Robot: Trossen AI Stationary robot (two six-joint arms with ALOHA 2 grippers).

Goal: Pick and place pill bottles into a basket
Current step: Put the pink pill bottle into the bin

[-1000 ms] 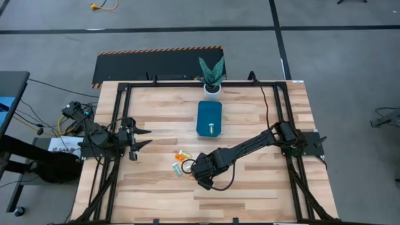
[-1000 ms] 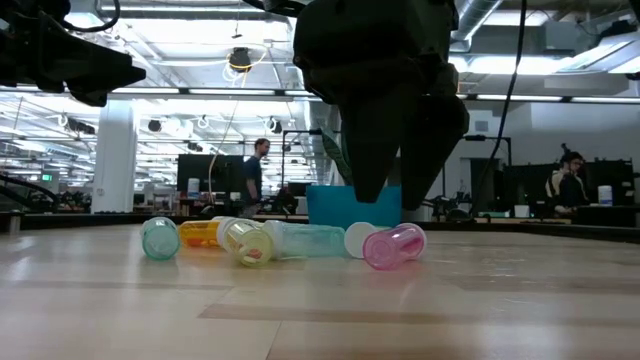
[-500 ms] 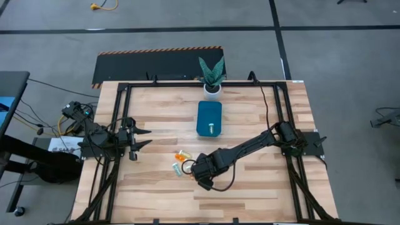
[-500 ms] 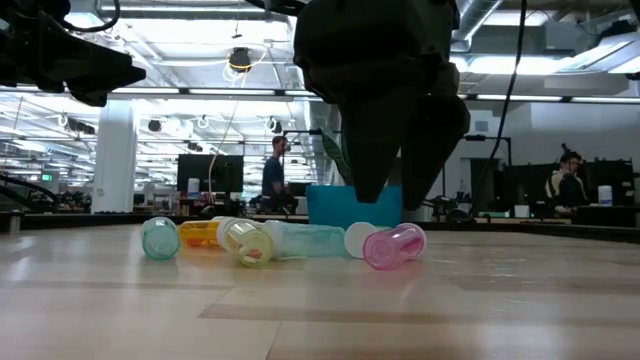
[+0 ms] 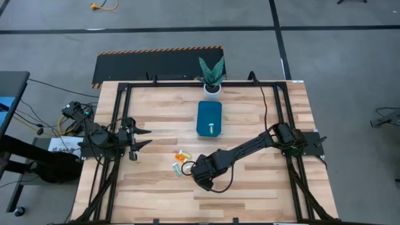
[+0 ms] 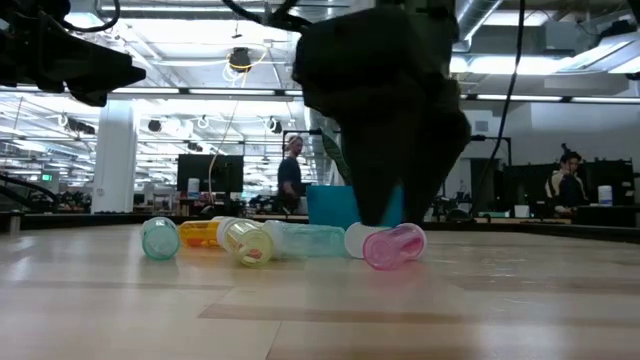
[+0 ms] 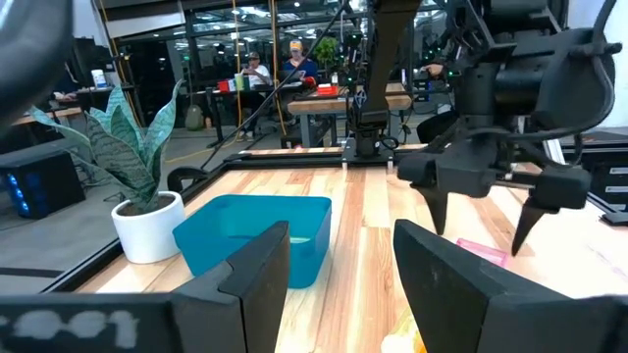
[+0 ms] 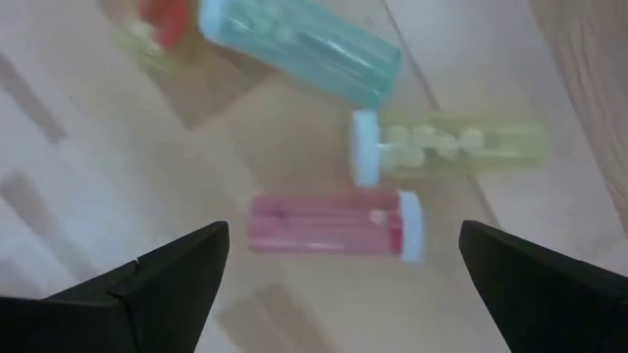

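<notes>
Several pill bottles lie on their sides on the wood table. A pink one [image 8: 334, 226] [image 6: 393, 246] lies nearest, with a teal one [image 8: 299, 44], a yellow-green one [image 8: 446, 147] and an orange one [image 6: 200, 233] beside it. My right gripper [image 8: 343, 265] [image 6: 390, 215] points down just above the pink bottle. It is open, one finger past each end of the bottle. The teal-blue basket [image 5: 209, 111] stands farther back with one bottle [image 5: 211, 128] in it. My left gripper [image 5: 142, 139] waits open at the table's left side.
A white pot with a green plant [image 5: 212, 87] stands at the far edge behind the basket. Black frame rails [image 5: 119, 125] run along the table's sides. Bare wood lies near the front edge. People show in the room beyond the table.
My right gripper has sunk a little toward the pink bottle and stays open. The bottles have not moved. A person in the room behind has walked to the right.
</notes>
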